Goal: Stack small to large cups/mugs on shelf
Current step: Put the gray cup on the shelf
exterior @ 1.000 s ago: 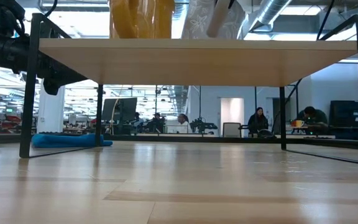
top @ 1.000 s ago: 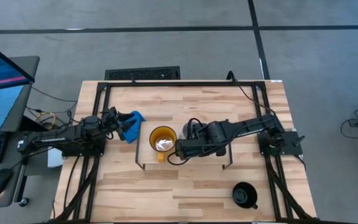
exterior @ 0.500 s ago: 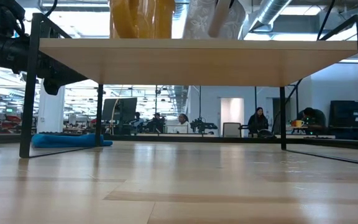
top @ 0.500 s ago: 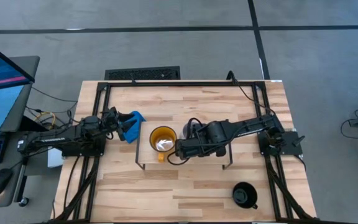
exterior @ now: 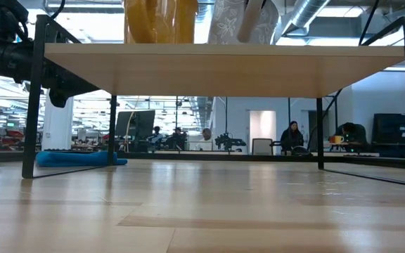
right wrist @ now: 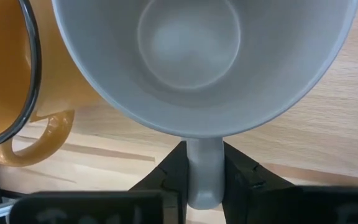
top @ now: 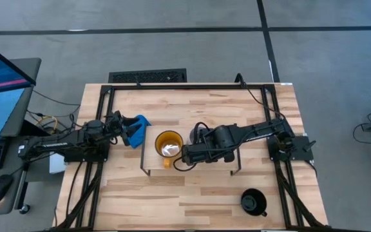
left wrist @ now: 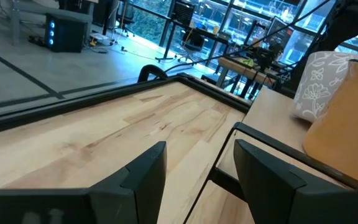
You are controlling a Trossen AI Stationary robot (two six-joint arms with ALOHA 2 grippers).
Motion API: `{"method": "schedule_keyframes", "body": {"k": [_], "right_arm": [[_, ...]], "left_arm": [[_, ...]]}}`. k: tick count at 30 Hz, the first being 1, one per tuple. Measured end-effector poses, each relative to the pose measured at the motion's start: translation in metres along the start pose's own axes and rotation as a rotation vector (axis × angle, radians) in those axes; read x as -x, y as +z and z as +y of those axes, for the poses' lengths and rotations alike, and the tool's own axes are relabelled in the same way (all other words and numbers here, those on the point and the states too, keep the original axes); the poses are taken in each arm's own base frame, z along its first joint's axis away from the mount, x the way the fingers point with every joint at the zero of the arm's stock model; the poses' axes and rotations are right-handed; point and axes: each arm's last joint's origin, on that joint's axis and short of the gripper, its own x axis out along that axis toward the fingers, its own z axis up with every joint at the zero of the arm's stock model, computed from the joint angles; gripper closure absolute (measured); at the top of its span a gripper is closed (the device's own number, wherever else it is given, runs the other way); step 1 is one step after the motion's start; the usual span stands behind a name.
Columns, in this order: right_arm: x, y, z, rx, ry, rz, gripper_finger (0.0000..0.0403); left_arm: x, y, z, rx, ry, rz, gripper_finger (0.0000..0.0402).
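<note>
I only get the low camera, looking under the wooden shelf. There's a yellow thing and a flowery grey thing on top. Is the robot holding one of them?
Observer: Yes. The right wrist view shows the right pincer shut on the handle of the grey mug.
Operator: Where's the black mug? I can't see it!
Observer: From above, the black mug stands on the table, off the shelf, on the right arm's side.
Operator: What's the other arm doing?
Observer: The left pincer is open and empty, off the shelf's end, next to a blue cloth.
</note>
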Motion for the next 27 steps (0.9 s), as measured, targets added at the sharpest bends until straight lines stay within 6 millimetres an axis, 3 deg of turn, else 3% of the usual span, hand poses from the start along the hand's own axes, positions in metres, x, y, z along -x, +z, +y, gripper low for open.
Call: {"method": "schedule_keyframes", "body": {"k": [27], "right_arm": [[-0.0011, 0.0040, 0.0048, -0.016, 0.037, 0.006, 0.0320]], "left_arm": [[0.0000, 0.0000, 0.0000, 0.000, 0.000, 0.000, 0.0223]]}}
